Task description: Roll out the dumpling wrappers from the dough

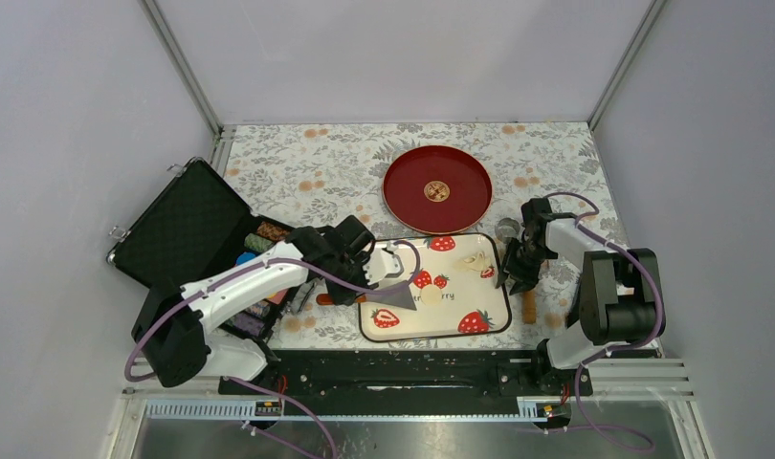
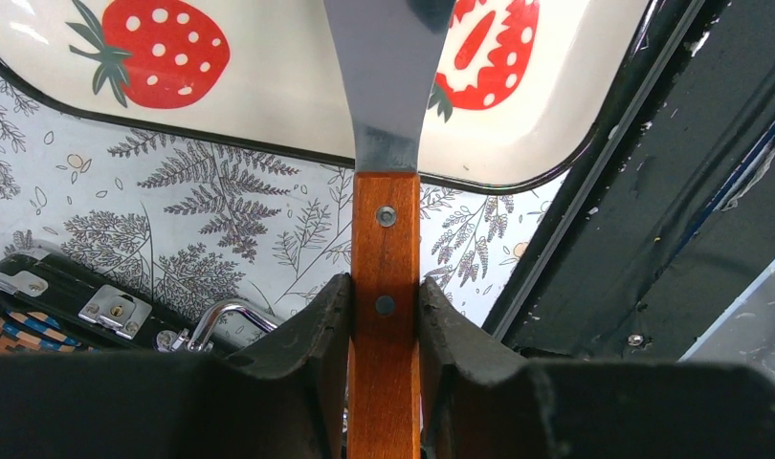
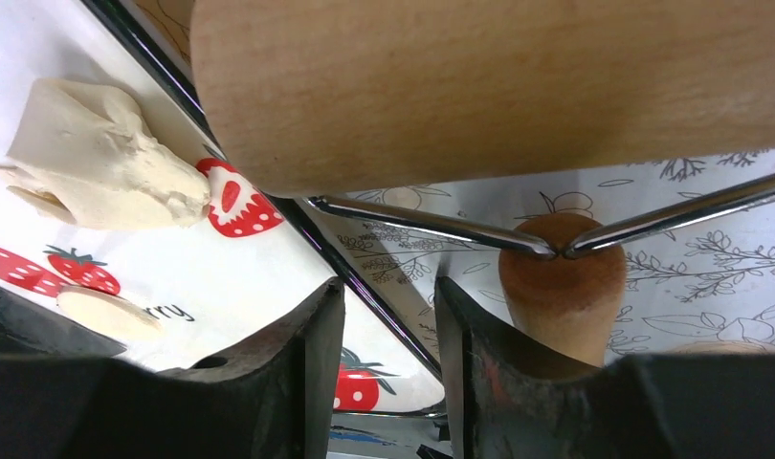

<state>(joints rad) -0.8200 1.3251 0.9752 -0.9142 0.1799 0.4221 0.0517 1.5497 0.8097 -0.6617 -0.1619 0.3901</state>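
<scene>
On the strawberry tray (image 1: 460,292), toward its far right corner, lies one lump of dough (image 3: 106,158), pale cream, creased and ragged. Nearer and to its left lies one dumpling wrapper (image 3: 106,314), a small, thin, smooth disc. Left gripper (image 2: 386,287): jaws clamped on the wooden handle of one spatula (image 2: 385,143), blade over the tray's left side. Right gripper (image 3: 388,296): jaws apart, gripping nothing, beside one wooden roller (image 3: 498,86) at the tray's right edge.

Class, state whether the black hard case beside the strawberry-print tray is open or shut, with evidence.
Open: the black hard case has its lid swung back, and coloured items show in its base.
</scene>
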